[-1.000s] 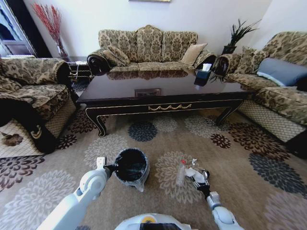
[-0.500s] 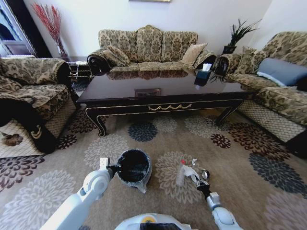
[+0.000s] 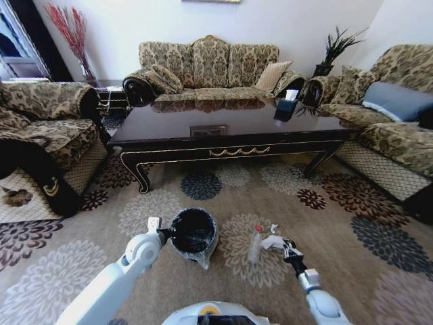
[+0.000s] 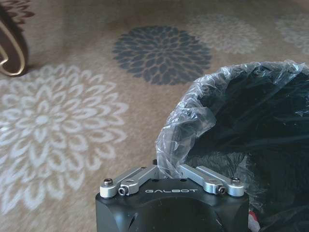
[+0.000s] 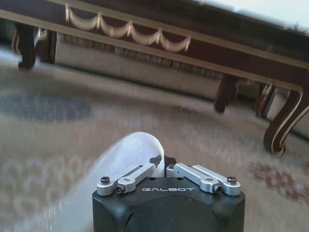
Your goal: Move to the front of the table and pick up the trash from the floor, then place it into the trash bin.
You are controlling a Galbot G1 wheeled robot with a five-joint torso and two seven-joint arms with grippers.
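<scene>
The left end effector is clamped on the liner-covered rim of the trash bin, at the bin's nine o'clock. At the bin's three o'clock, the clear bottle lies on the floor. Just beyond it, the right end effector pinches the white paper wad. The coffee table stands at twelve o'clock.

table: glossy dark wood | trash bin: crinkly plastic liner | floor: matt carpet
</scene>
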